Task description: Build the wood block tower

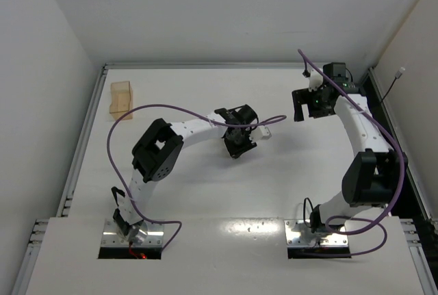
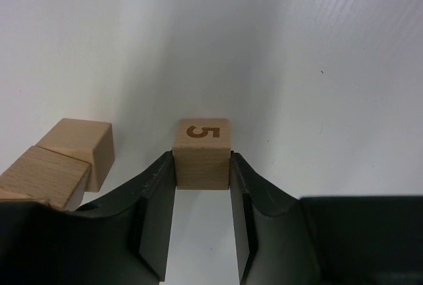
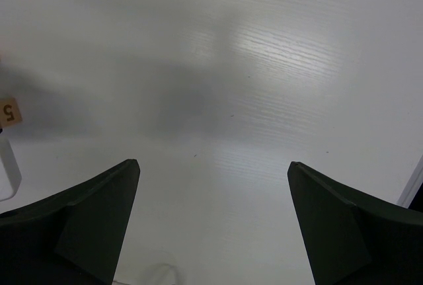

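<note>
I see left gripper (image 2: 202,166) closed on cube marked 5 (image 2: 202,149), fingers (image 2: 155,196) against both side faces, cube sitting on table (image 2: 317,67) near its middle; more cubes (image 2: 66,159) bunched just left of it. Right gripper (image 3: 213,164) wide open over table toward far-right edge. Tan tray (image 1: 122,98) at far-left corner

The white desk (image 1: 205,192) is carrying a tan tray (image 1: 122,98), which is sitting near its far left corner, well apart from everything else. A cube marked 5 (image 2: 202,153) is resting on the bare surface, number facing up. Two more cubes (image 2: 76,145) are lying just to its left, touching each other but not it.
</note>
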You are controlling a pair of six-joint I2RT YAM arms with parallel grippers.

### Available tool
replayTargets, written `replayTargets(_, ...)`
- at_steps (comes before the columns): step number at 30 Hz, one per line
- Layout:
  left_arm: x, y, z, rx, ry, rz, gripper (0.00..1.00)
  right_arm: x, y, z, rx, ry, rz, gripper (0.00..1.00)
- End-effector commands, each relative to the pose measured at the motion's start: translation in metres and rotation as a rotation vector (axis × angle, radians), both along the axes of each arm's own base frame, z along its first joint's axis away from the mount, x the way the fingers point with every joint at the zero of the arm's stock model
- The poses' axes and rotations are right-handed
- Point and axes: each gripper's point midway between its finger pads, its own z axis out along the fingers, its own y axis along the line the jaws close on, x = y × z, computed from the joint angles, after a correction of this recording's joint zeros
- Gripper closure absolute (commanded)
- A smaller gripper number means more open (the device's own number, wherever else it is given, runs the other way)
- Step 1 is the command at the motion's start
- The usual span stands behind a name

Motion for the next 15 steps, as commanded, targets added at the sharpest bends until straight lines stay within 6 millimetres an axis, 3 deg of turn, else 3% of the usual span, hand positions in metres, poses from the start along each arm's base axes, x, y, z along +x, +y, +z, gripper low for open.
replayTargets(1, 0.003, -0.007, 0.009, -0.04, 0.014, 0.006, 0.91, 0.013, 0.0, 0.014, -0.003, -0.049, 0.001, 0.08)
replayTargets(3, -0.005, -0.008, 0.015, -0.046, 0.035, 0.02, 1.0, 0.013, 0.0, 0.014, -0.003, -0.049, 0.001, 0.08)
replayTargets(6, -0.014, -0.011, 0.037, -0.08, 0.046, 0.059, 1.0, 0.012, 0.0, 0.017, -0.003, -0.058, 0.001, 0.08)
replayTargets(8, -0.014, -0.018, 0.066, -0.124, 0.021, 0.142, 1.0, 0.012, 0.001, 0.017, 0.004, -0.058, 0.006, 0.08)
replayTargets(10, -0.025, -0.02, 0.077, -0.124, 0.052, 0.174, 1.0, 0.012, 0.005, 0.017, 0.024, -0.059, 0.019, 0.08)
replayTargets(11, -0.032, -0.029, 0.093, -0.152, 0.055, 0.164, 1.0, 0.012, 0.005, 0.017, 0.024, -0.059, 0.019, 0.08)
replayTargets(13, -0.05, -0.032, 0.101, -0.126, 0.103, 0.169, 1.0, 0.012, 0.013, 0.018, 0.045, -0.06, 0.041, 0.08)
replayTargets(15, -0.049, -0.036, 0.117, -0.139, 0.082, 0.174, 1.0, 0.011, 0.013, 0.021, 0.044, -0.069, 0.041, 0.08)
